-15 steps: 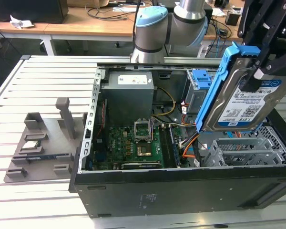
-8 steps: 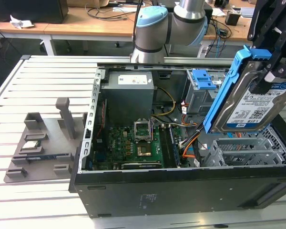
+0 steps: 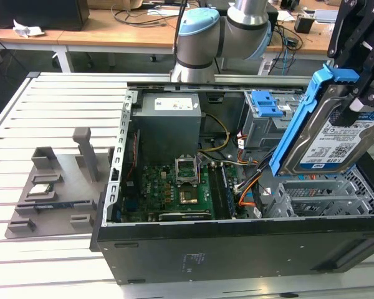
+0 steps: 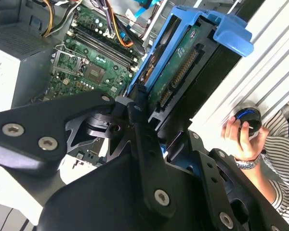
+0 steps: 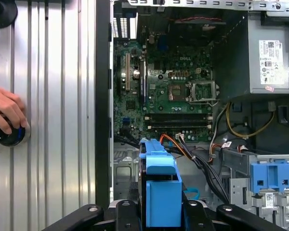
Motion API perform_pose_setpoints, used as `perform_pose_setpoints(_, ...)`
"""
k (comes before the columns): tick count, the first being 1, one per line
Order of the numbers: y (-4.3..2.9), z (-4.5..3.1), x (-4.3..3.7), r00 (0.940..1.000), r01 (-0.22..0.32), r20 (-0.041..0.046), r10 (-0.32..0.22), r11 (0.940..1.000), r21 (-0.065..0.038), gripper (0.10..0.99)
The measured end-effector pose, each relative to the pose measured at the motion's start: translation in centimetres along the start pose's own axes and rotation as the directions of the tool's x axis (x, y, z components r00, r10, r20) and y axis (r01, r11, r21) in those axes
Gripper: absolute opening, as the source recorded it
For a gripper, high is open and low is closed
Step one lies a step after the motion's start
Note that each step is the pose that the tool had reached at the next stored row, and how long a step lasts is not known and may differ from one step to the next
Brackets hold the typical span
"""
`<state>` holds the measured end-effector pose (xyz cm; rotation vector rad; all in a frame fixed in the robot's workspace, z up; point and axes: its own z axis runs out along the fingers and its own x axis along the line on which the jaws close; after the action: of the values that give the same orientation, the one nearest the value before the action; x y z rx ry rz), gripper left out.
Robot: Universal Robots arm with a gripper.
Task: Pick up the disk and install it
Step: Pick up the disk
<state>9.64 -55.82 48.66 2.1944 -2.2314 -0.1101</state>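
A ribbed metal surface carries an open computer case, with cluttered desks behind it; a person's hand rests on a round black knob on the surface just beside the case.

The claw is clamped on the disk, its black fingers pressing the flat faces from both sides. The disk hangs tilted above the case, over the end that holds the metal drive cage, and touches nothing in the case.

The step in hand looks to be bringing the disk to that cage. To do it well, I judge that the tilt should be taken out so the frame's edges run parallel with the cage rails; the disk should keep clear of the cable bundle lying just beside the cage; the grip should stay firm on the disk's flat faces, the labelled one included.

Inside the case lie a green circuit board on the floor, a grey power box at the far end, and a second blue frame seated in a bay near the cage. Outside the case, on the side away from the disk, a grey tray holds a small square chip.
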Motion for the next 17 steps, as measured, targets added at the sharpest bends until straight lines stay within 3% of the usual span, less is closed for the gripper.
perform_pose_setpoints(17,-1.08,0.99,0.03,1.0,0.0,0.0,0.0,1.0,0.0,0.365)
